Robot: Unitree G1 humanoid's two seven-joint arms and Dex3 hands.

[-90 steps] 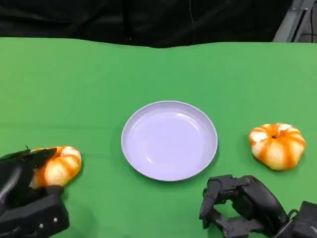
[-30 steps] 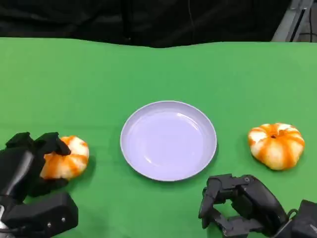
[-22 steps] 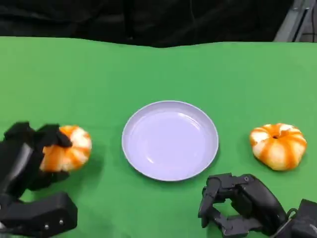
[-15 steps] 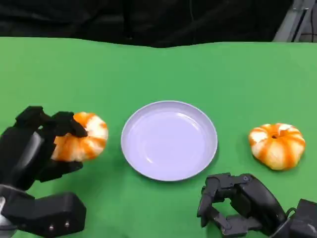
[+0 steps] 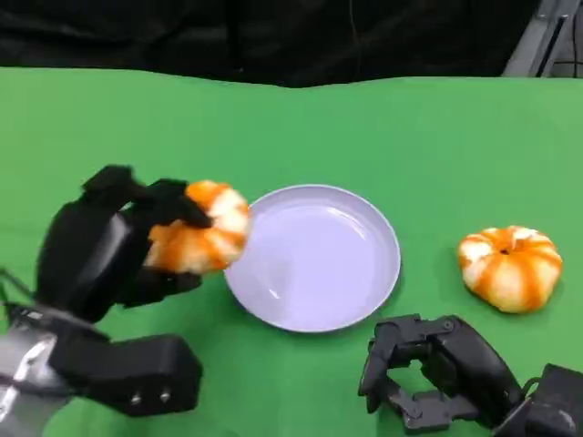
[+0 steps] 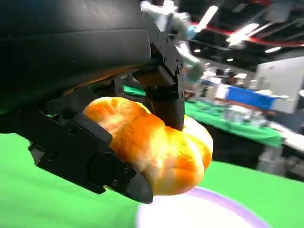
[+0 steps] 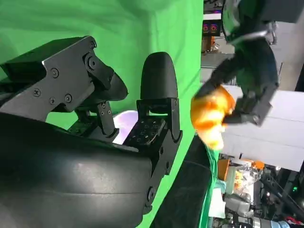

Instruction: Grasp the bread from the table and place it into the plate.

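Observation:
My left hand (image 5: 109, 250) holds an orange and white bread roll (image 5: 200, 238) lifted off the green table, right at the left rim of the lavender plate (image 5: 314, 258). The left wrist view shows the roll (image 6: 156, 147) gripped between black fingers (image 6: 95, 159), with the plate's rim (image 6: 213, 211) below it. A second orange and white roll (image 5: 508, 267) lies on the table right of the plate. My right hand (image 5: 435, 373) rests low at the front right, fingers curled with nothing in them. In the right wrist view, its fingers (image 7: 154, 118) are seen with the held roll (image 7: 211, 114) beyond them.
The green cloth table (image 5: 364, 137) stretches to a dark backdrop at the far edge. A grey metal stand (image 5: 537, 36) sits at the far right corner.
My left hand has lifted the roll off the table and carried it up and to the right, from the front left to the plate's left rim. The right hand has stayed in place.

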